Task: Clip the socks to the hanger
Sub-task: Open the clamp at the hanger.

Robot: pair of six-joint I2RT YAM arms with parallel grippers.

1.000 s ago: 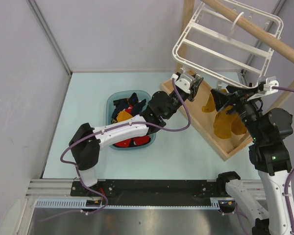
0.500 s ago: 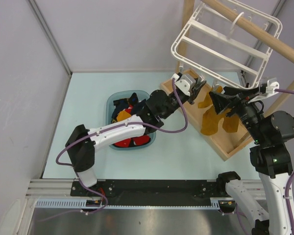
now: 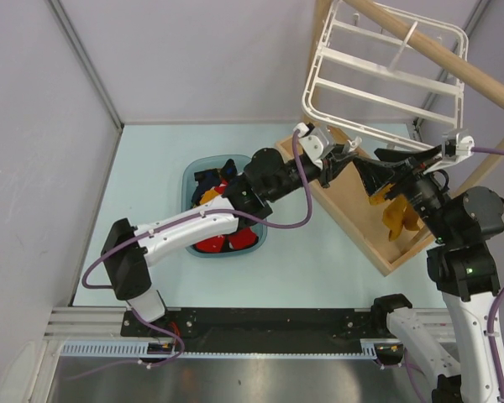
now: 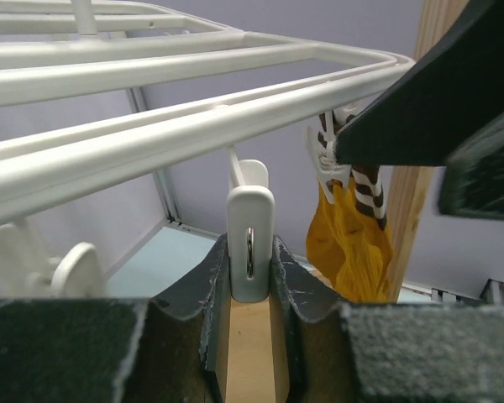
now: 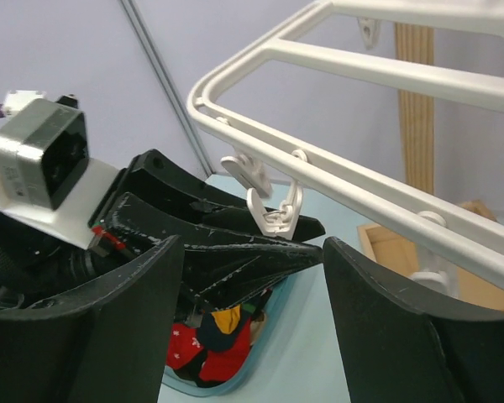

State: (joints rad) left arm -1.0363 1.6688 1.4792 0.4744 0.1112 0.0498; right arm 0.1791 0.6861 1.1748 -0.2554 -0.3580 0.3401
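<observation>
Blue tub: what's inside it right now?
The blue tub shows red socks, navy socks and a bit of mustard-yellow sock. The left arm crosses over its middle, so whatever lies beneath it, and any count, is hidden.

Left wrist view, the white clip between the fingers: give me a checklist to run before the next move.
1. Left gripper pinching the white clip: ok.
2. Clip mouth open enough for a sock: cannot tell.
3. Right gripper holding a sock to feed: not ok, open and empty.
4. Striped-cuff sock hanging from its own clip: ok.
5. Hanger hooked over the wooden rod: ok.
</observation>
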